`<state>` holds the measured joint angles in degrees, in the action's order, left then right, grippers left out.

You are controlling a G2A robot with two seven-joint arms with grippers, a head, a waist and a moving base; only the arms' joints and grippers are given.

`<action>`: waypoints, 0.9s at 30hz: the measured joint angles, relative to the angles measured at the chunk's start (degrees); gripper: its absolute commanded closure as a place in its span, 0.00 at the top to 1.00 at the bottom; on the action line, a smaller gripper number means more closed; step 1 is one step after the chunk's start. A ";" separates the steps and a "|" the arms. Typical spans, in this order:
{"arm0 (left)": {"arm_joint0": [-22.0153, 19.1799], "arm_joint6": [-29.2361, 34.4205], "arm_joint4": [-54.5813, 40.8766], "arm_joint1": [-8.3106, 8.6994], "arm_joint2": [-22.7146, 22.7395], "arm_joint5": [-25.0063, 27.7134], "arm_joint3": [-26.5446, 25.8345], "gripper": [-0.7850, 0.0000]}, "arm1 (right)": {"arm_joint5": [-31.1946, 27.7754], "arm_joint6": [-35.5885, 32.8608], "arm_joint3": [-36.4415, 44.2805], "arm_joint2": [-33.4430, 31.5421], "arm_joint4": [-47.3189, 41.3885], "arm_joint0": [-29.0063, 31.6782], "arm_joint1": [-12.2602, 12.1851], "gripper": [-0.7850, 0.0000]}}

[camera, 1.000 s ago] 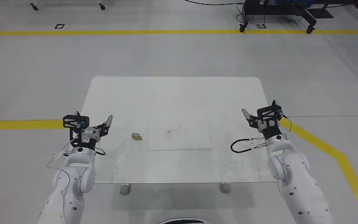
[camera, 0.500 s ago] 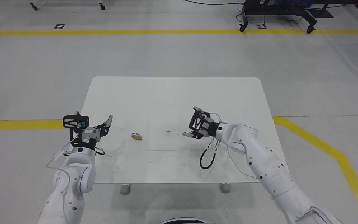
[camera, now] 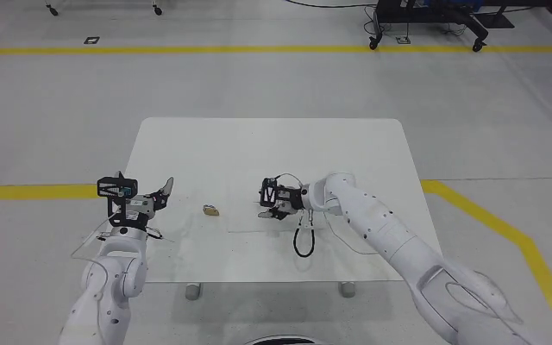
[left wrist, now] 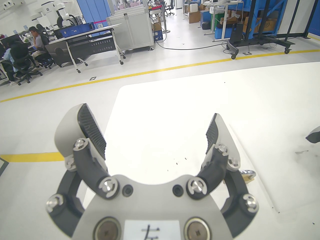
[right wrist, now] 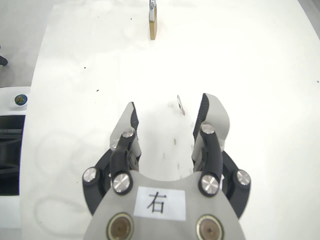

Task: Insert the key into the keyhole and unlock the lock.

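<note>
**Spotter:** Where's the key?

**Me:** The key is flat on the desk, just off the tips of my right pincer, nearer one finger. That pincer is spread wide and holds nothing.

**Spotter:** And the lock?

**Me:** The lock lies well apart from the key, over toward my left pincer, which is also spread and empty at the desk's edge.

**Spotter:** How will the key handle?

**Me:** I reckon it's light, stiff and slick, a thin metal sliver hugging the surface, so the pads may skate over it. I'd pinch it by the broad head and leave the blade free for the keyhole.

**Spotter:** The lock?

**Me:** Brass body, steel shackle. It's probably dense for its size and smooth enough to slide if I nudge it. I'd clamp the body across its flat faces, with the keyhole end left clear
</note>
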<state>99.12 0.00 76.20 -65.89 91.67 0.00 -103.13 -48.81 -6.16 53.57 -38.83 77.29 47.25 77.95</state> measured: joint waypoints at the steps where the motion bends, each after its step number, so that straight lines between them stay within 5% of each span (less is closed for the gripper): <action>1: 0.00 0.00 0.00 0.00 0.00 0.00 0.00 1.00 | 0.29 -0.19 -0.89 0.65 0.02 -0.69 0.46 0.40; 9: 0.00 0.00 0.00 0.00 0.00 0.00 0.00 1.00 | 3.15 0.72 -6.39 4.81 1.33 -4.75 3.73 0.34; 12: 0.00 0.00 0.00 0.00 0.00 0.00 0.00 1.00 | 5.04 0.37 -7.40 5.84 2.32 -5.45 4.60 0.24; 13: 0.00 0.00 0.00 0.00 0.00 0.00 0.00 1.00 | 5.19 0.36 -7.67 6.09 2.48 -5.63 4.82 0.07; 14: 0.00 0.00 0.00 0.00 0.00 0.00 0.00 1.00 | 5.28 0.28 -8.06 6.38 2.64 -5.88 5.09 0.00; 27: 0.00 0.00 0.00 0.00 0.00 0.00 0.00 1.00 | 6.49 5.34 -6.17 3.47 5.01 -5.29 3.70 0.00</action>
<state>99.12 0.00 76.20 -65.89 91.67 0.00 -103.13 -42.32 -0.83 47.39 -35.35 82.30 41.96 81.64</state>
